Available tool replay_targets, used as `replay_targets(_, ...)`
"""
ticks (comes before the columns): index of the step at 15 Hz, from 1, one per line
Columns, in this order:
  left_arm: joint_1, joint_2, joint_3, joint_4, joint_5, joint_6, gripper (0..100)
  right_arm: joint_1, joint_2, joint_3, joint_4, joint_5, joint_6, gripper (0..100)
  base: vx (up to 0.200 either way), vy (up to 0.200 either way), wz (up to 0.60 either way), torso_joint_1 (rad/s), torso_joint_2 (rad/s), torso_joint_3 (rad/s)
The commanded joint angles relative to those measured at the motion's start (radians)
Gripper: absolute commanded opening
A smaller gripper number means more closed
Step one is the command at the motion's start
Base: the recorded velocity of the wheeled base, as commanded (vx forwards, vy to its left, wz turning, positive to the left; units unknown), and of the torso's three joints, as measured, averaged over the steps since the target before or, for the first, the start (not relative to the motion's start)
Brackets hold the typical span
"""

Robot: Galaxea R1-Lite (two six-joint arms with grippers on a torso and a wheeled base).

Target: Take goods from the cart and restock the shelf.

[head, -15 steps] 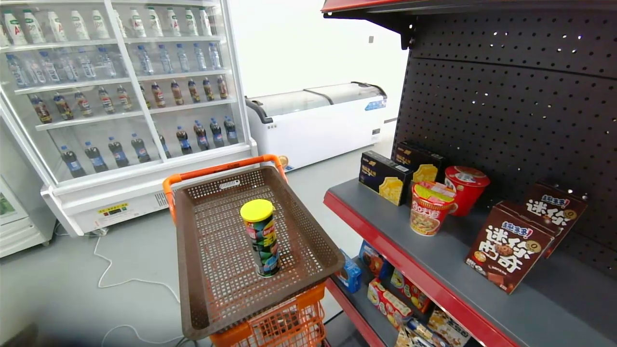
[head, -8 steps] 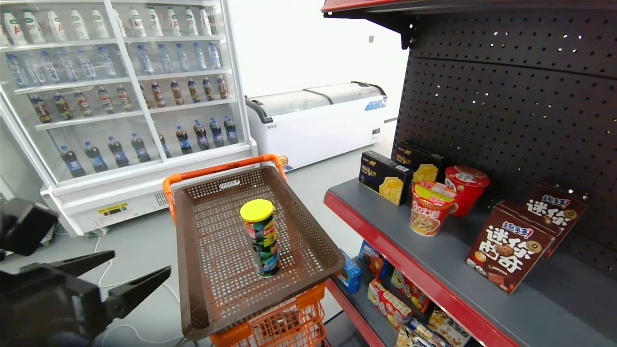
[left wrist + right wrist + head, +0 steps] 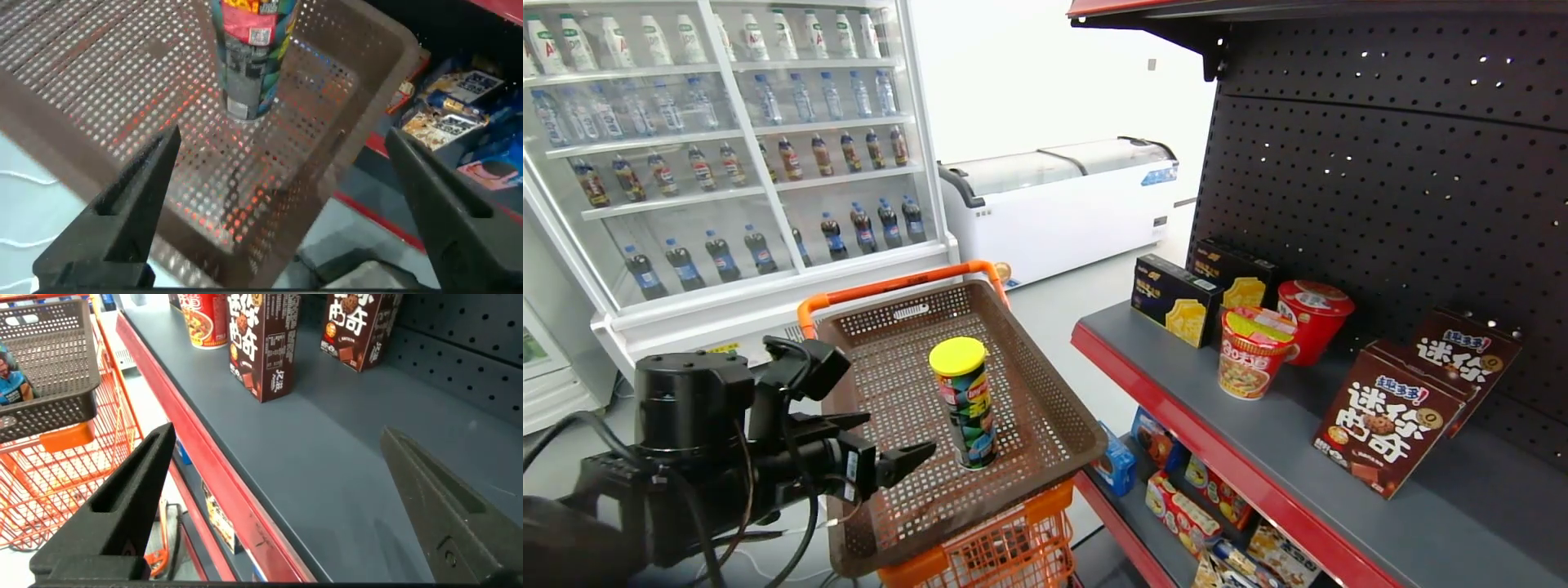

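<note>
While the chip can (image 3: 965, 402) stands upright near the middle of the brown tray (image 3: 890, 384) atop the orange cart (image 3: 1005, 555), the left gripper (image 3: 898, 437) sits at the tray's left edge, spread wide, empty, short of the can. Right gripper (image 3: 278, 433): wide open, empty, above the grey shelf (image 3: 327, 457).

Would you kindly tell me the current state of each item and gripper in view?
brown tray: resting atop the orange cart.
chip can: upright in the brown tray, lid on, ungripped.
left gripper: fingers open, empty, short of the chip can.
right gripper: fingers open, empty, above the shelf.
cup noodles: upright, sealed.
cookie boxes: upright, closed.
chest freezer: lids shut.
</note>
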Motion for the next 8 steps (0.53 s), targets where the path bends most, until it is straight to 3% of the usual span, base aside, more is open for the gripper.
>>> replay_targets(1,-0.003,0.151,-0.059,-0.02,-0.006,0.003,100,0.0,0.001,0.0,0.0,0.001,0.0,100,0.0,0.0,0.0,0.0,0.0,0.0)
replay_targets(8,-0.008,0.305,-0.19,-0.071,-0.009,0.003,100,0.0,0.001,0.001,0.0,0.0,0.0,100,0.0,0.0,0.0,0.0,0.0,0.0)
